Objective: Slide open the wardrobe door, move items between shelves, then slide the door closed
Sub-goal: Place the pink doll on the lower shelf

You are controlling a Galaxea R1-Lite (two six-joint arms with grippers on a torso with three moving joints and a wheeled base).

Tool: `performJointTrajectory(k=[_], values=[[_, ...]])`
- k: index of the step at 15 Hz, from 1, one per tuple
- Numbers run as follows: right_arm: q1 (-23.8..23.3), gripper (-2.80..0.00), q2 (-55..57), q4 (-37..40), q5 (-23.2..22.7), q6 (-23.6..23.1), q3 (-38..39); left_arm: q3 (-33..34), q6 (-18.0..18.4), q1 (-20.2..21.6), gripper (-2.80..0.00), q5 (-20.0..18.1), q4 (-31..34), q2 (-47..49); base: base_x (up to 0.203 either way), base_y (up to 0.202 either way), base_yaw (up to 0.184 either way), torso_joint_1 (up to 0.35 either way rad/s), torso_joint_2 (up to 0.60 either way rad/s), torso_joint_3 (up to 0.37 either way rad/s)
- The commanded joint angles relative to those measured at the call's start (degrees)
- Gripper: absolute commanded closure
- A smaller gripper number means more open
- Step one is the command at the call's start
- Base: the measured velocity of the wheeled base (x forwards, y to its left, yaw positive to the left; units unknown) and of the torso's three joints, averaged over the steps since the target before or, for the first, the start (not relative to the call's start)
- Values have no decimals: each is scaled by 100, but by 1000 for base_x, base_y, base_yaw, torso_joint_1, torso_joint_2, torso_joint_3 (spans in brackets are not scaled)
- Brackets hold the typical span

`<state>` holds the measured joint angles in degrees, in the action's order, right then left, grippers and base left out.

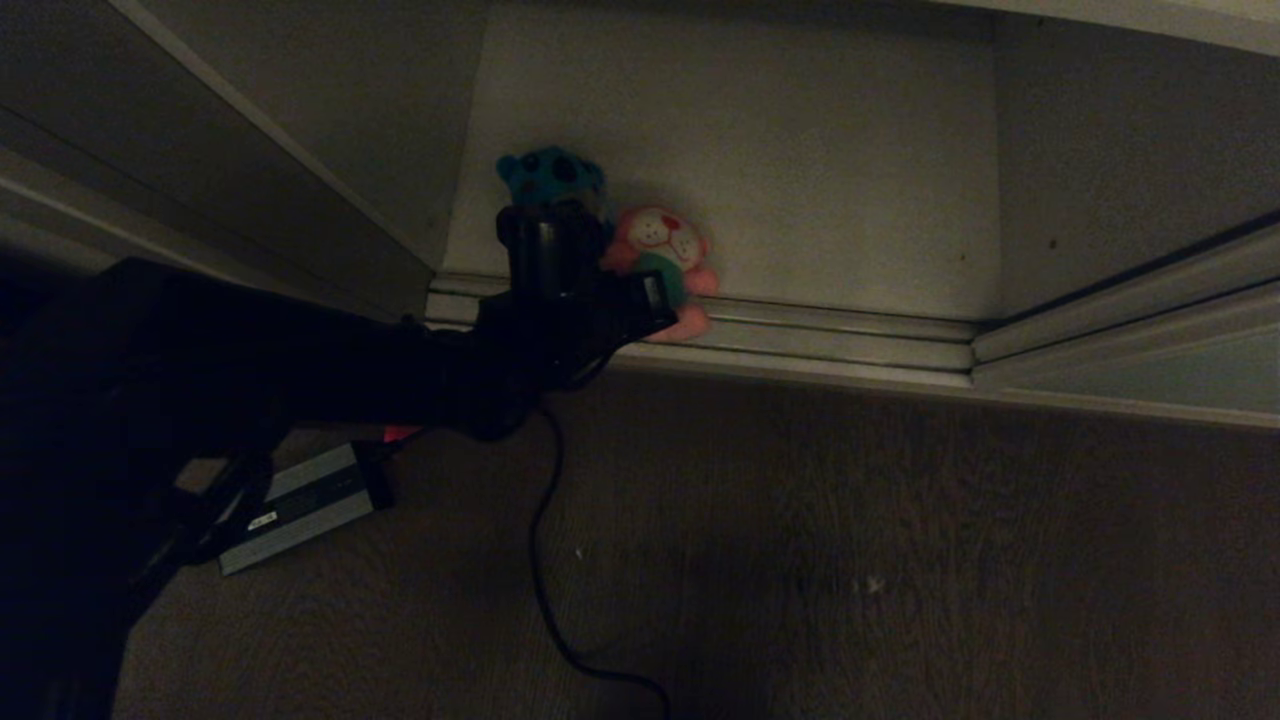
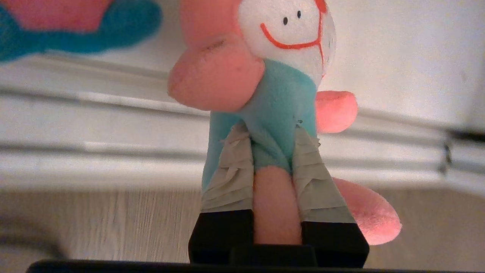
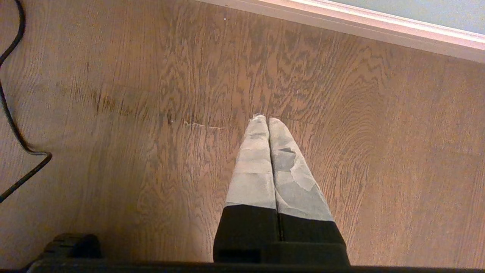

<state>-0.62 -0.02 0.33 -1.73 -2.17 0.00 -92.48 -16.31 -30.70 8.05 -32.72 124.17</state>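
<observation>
The left arm (image 1: 300,370) reaches forward from the near left, its gripper (image 2: 271,151) clamped on something soft between taped fingers (image 2: 231,170). The right gripper (image 3: 268,123) points mostly forward and a little down, fingers pressed together.

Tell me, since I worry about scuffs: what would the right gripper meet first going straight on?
Probably the wooden floor: the shut right gripper points mostly forward and a little down over bare boards, nothing between as far as shown.
</observation>
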Motion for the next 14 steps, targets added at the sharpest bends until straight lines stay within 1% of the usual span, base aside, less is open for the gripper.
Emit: performJointTrajectory(k=[1,5,6,7,8,9,10,11,14], values=[[1,0,2,2,-3,-3,18,-497,-1,32,0,66,-307,634,0,0,0,0,0,0],[1,0,2,2,-3,-3,18,-1470,139,195,0,12,-475,1177,0,0,0,0,0,0],[1,0,2,2,-3,-3,18,-1684,149,242,0,-38,-515,1282,0,0,0,0,0,0],[1,0,2,2,-3,-3,18,-1823,158,307,0,-212,-594,1381,0,0,0,0,0,0],[1,0,2,2,-3,-3,25,-1833,166,379,0,-487,-658,1427,0,0,0,0,0,0],[1,0,2,2,-3,-3,18,-1835,179,421,0,-651,-680,1503,0,0,0,0,0,0],[1,0,2,2,-3,-3,18,-1835,188,439,0,-694,-729,1546,0,0,0,0,0,0],[1,0,2,2,-3,-3,18,-1835,210,454,0,-700,-933,1568,0,0,0,0,0,0],[1,0,2,2,-3,-3,26,-1841,533,490,0,-712,-1358,1565,0,0,0,0,0,0]])
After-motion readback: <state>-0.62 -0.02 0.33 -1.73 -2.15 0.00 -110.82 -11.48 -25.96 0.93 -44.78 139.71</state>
